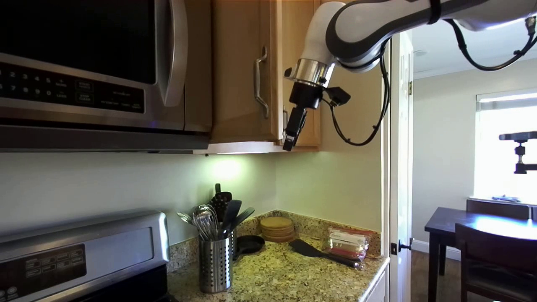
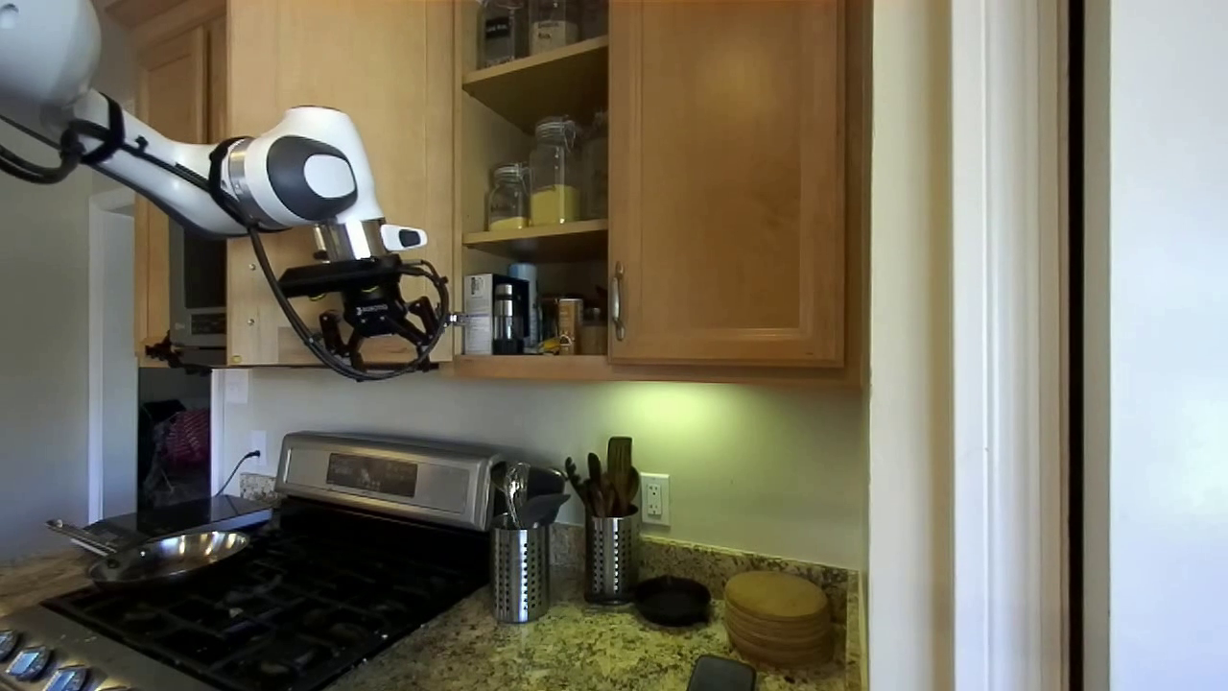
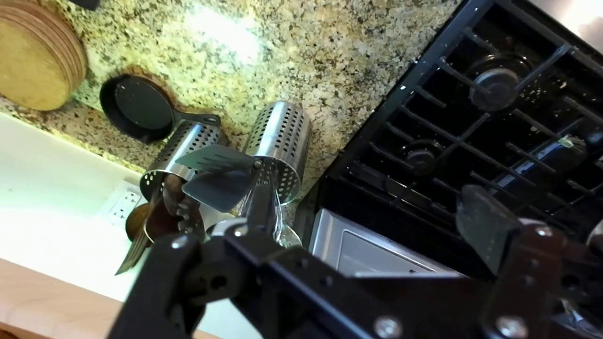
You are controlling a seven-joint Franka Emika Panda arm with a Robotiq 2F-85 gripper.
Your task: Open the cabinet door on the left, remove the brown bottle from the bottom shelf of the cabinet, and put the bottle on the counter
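the cabinet door (image 2: pixel 403 134) stands swung out, its inner face turned to me and its bar handle (image 1: pixel 257 79) on the far side, so the left part of the cabinet (image 2: pixel 518 369) lies open. i hold my end effector (image 2: pixel 389 357) on the inner side of that door, i think so it cannot come between me and the bottom shelf (image 2: pixel 537 357); whether i touch it, i cannot tell. my fingers (image 3: pixel 485 228) are spread with nothing between them, which suits a grip to come. they point down at the table (image 1: pixel 272 281), though, and i judge that i must tip them level to reach in. what i take for the brown bottle (image 2: pixel 594 333) is small and upright on that shelf, between a brownish canister (image 2: pixel 569 326) and the handle (image 2: pixel 618 302) of the narrower door (image 2: pixel 729 182) as seen in an exterior view, so i would come in from the open side. the utensil holders (image 2: pixel 520 576) stand near the stove (image 2: pixel 446 489) and the wall (image 2: pixel 758 480), which makes the front of the table my likelier setting-down place
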